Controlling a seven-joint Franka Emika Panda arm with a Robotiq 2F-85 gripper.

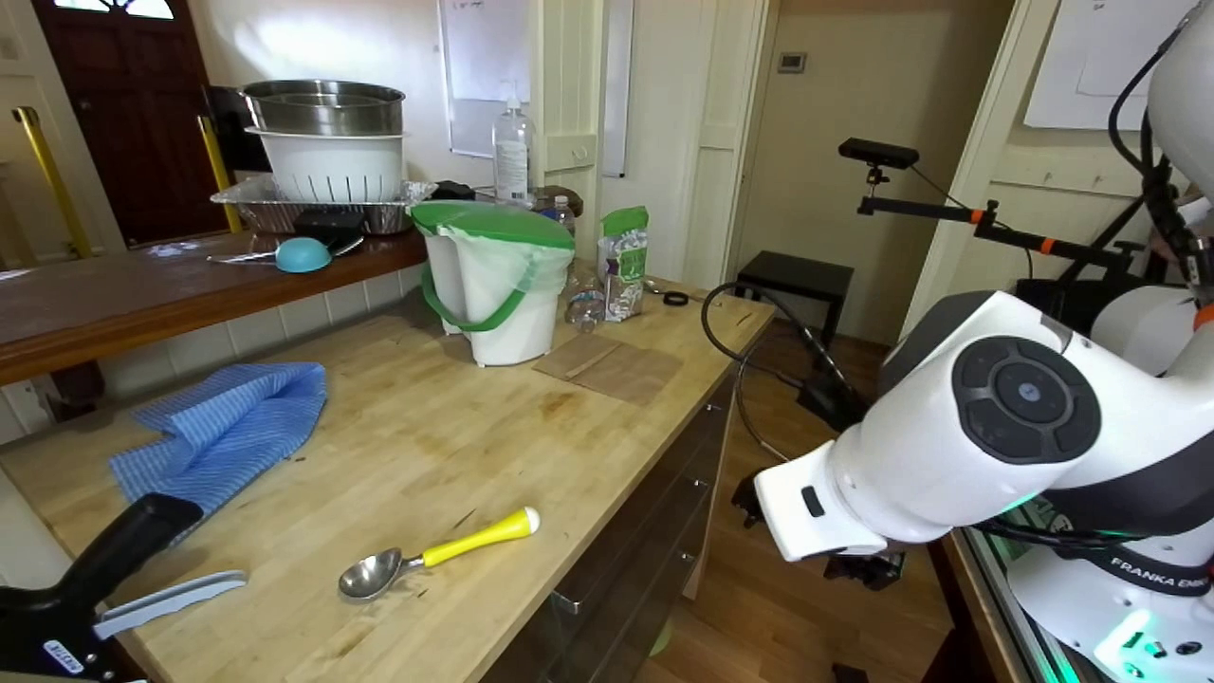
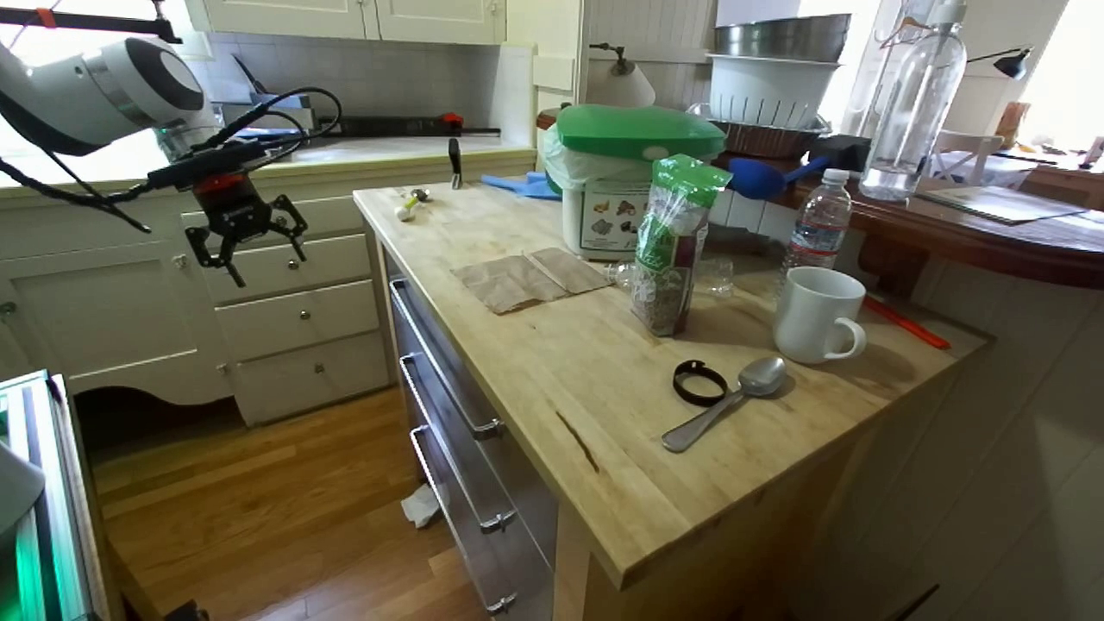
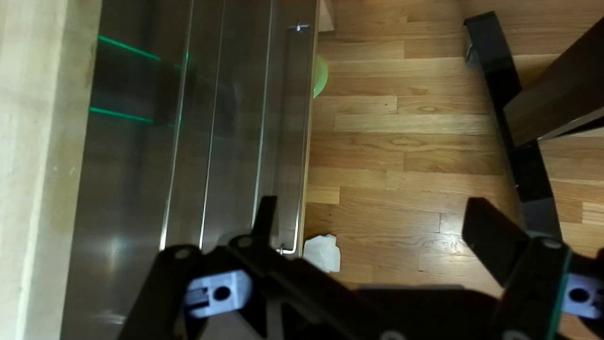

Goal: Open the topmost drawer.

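The topmost drawer has a wide shiny stainless steel front just under the wooden countertop. It shows in both exterior views (image 1: 656, 512) (image 2: 516, 467) and down the left side of the wrist view (image 3: 127, 165). It looks shut, with a long silver bar handle (image 2: 435, 354) along it; its inside is hidden. My black gripper (image 2: 271, 269) is open and empty, apart from the drawer, out over the floor beside the island. In the wrist view my gripper (image 3: 373, 203) has its fingers wide apart. In an exterior view the white wrist hides most of the gripper.
The countertop edge (image 3: 61, 141) borders the drawer fronts. Lower drawers with bar handles sit beneath. A green-lidded bin (image 1: 512, 313), blue cloth (image 1: 237, 417) and yellow-handled scoop (image 1: 479, 541) rest on top. White paper (image 3: 323, 252) and a black stand foot (image 3: 524, 160) are on the floor.
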